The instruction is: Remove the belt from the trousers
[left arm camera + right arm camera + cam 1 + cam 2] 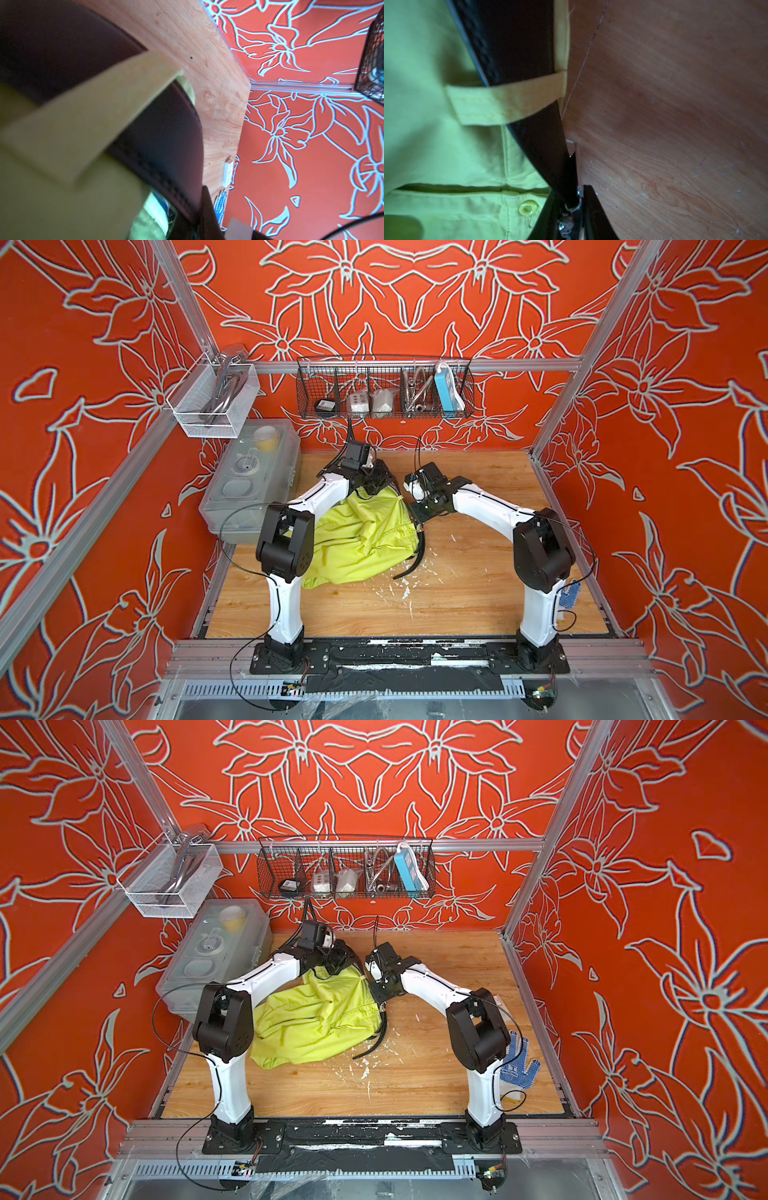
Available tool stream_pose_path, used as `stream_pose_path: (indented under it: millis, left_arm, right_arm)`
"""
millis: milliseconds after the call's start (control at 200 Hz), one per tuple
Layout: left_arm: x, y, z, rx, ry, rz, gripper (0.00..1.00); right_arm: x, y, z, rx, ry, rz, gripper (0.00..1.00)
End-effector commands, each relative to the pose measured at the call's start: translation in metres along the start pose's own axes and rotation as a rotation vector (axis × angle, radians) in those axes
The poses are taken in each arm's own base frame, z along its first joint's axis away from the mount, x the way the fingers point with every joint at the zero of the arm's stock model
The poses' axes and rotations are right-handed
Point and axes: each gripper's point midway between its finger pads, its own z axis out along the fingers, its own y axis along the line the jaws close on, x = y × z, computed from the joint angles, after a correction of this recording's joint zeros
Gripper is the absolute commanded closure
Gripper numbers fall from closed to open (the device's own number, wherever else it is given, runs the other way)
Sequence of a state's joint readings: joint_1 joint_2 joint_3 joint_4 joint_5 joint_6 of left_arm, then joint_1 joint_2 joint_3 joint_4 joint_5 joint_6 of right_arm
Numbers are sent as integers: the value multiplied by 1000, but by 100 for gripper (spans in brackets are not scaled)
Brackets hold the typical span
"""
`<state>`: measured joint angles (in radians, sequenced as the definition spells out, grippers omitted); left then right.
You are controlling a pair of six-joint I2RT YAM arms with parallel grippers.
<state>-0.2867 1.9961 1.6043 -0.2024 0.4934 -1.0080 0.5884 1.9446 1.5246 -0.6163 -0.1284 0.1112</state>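
Near mid-frame the belt (529,52) sits under a loop (508,99) of the trousers (357,531), not yet out; my right pincer (570,195) clamps its buckle end (572,207), left pincer (374,487) closed.

Top views are lit brightly and evenly, bent at the edges; wrist views are dimmed, the belt (162,135) blurred up close.

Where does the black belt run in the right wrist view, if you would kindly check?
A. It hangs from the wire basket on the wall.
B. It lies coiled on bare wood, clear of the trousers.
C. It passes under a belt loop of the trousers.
C: in the right wrist view the belt runs beneath a yellow-green belt loop of the trousers, so it is still threaded.
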Motion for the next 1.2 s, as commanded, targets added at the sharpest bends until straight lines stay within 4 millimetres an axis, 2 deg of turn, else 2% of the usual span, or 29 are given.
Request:
stream_pose_path:
  millis: [0, 280, 340, 410, 465, 530, 721, 811, 911, 1031, 1111, 1196]
  left_arm:
    - [-38, -93, -66, 248, -153, 75, 100]
    - [-69, -136, -119, 460, -264, -35, 100]
    - [-71, -139, -126, 456, -284, -20, 100]
    - [-71, -136, -125, 428, -285, 1, 100]
    - [-69, -127, -117, 404, -268, -1, 100]
    - [-64, -105, -100, 357, -249, -25, 100]
    - [-28, -19, -37, 80, -155, -36, 100]
    - [-9, 12, -16, -48, -122, -5, 100]
    - [5, 31, 1, -126, -96, 4, 100]
    - [13, 48, 12, -188, -78, 5, 100]
    - [16, 54, 14, -202, -70, -1, 100]
    - [17, 56, 14, -208, -69, 1, 100]
  right_arm:
    - [55, -15, 20, 54, 209, 35, 100]
    - [59, -16, 23, 56, 225, 33, 100]
    - [60, -16, 24, 55, 228, 34, 100]
    - [61, -16, 24, 54, 230, 35, 100]
    - [60, -16, 24, 53, 229, 35, 100]
    - [60, -15, 24, 47, 228, 35, 100]
    - [55, -11, 19, 25, 209, 34, 100]
    - [52, -8, 15, 13, 196, 31, 100]
    - [48, -4, 11, -11, 182, 28, 100]
    - [40, 3, 7, -46, 160, 24, 100]
    - [34, 5, 3, -58, 142, 17, 76]
    - [29, 6, 1, -65, 125, 11, 65]
